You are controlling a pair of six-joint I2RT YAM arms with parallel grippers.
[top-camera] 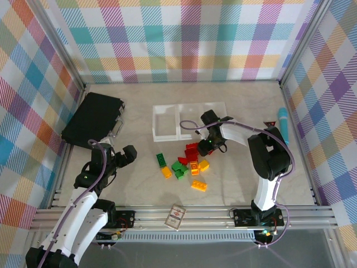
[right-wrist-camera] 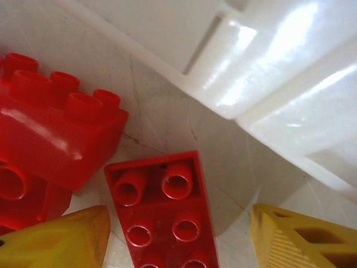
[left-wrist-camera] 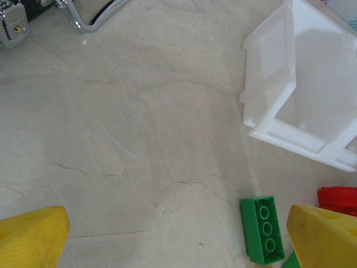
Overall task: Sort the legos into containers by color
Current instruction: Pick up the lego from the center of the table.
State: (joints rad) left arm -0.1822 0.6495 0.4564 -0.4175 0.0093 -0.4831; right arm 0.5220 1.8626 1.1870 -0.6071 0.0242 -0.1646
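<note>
Your right hand (top-camera: 205, 146) is down at the far edge of the legos (top-camera: 187, 164), which lie in a loose heap on the worktop (top-camera: 139, 184) just near of the containers (top-camera: 154, 123). In the wrist view its fingers (right-wrist-camera: 56, 240) stand part-way apart on either side of a red brick (right-wrist-camera: 162, 212) lying studs-down (you are looking into its hollow underside). One finger is just beside the brick and the other has a gap, so nothing looks gripped yet.

To do this pick well, centre the hand over the brick so that both pads meet its long sides together. The brick sits a little skewed to the jaws, so a slight wrist turn should square it. A second red brick (right-wrist-camera: 56, 134), studs up, lies just beside it on the left, so watch that the nearer finger does not catch it as you close. Lift straight up before swinging over the tray wall (right-wrist-camera: 251, 72) just beyond.

Your left hand (top-camera: 127, 153) hangs wide open over bare worktop left of the heap, with a green brick (left-wrist-camera: 262, 229) by its right finger. Hold it back while the right arm works the heap.
</note>
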